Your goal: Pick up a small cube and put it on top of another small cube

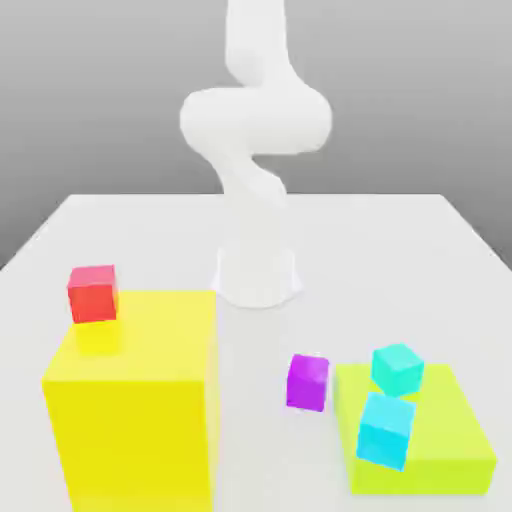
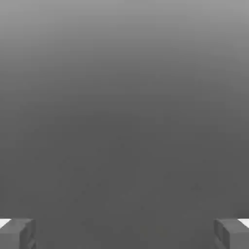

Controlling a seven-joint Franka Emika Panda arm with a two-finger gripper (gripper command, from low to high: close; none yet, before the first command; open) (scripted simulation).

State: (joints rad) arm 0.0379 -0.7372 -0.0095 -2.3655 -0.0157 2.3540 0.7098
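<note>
The small purple cube [image 1: 308,381] rests on the white table [image 1: 400,250], near the front, between the two yellow blocks. Nothing touches it. In the hand view my gripper [image 2: 124,233] is open: its grey fingertips [image 2: 17,233] stand far apart at the picture's corners, with nothing between them and only a plain grey background beyond. The white arm [image 1: 255,130] rises from its base [image 1: 258,275] at the back middle of the table and bends upward out of the exterior view.
A tall yellow block [image 1: 135,400] stands at the exterior view's left with a red cube [image 1: 92,293] on its back corner. A low yellow-green block [image 1: 415,430] at the right carries two cyan cubes [image 1: 397,368] [image 1: 385,430].
</note>
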